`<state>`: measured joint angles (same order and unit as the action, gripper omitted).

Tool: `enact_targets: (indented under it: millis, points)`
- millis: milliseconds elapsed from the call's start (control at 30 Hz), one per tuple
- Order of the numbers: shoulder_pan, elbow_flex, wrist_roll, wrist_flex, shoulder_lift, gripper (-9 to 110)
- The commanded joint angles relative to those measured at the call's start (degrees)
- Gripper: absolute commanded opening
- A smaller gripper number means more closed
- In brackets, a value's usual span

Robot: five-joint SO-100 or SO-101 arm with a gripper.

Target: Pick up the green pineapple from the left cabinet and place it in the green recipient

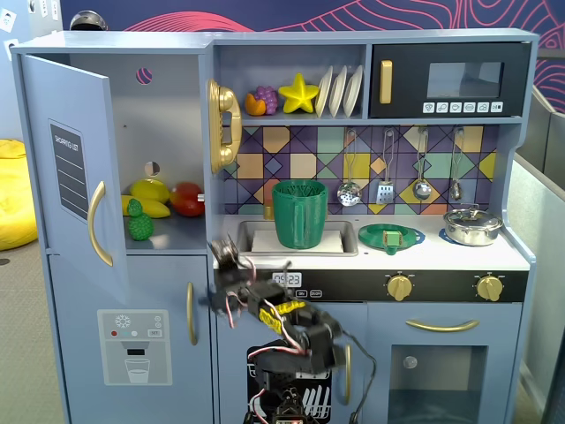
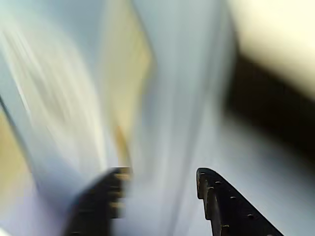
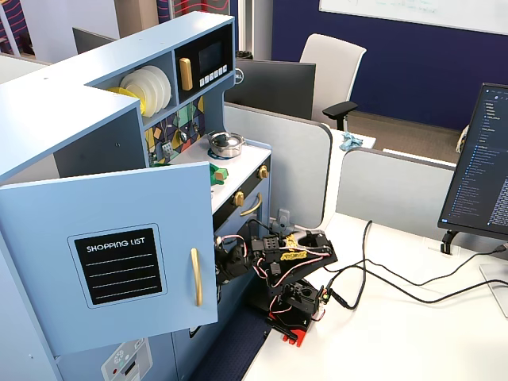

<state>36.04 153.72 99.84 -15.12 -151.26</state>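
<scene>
In the pale-blue toy kitchen, the green pineapple in the open left cabinet looks light, rigid and bumpy, best pinched around its body by the empty, part-open gripper

We are seeing left cabinet door standing open | banana and tomato crowding green pineapple

One fixed cam faces left cabinet head-on, another obliquely from its side; wrist cam close, blurred.
</scene>
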Motion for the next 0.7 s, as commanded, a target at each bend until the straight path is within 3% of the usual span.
enact_targets:
  millis: [0,667]
  points:
    - [2.55,-12.13,2.11,6.50,6.06,19]
    - [4.75,-26.10,-1.93,25.31,26.81,25]
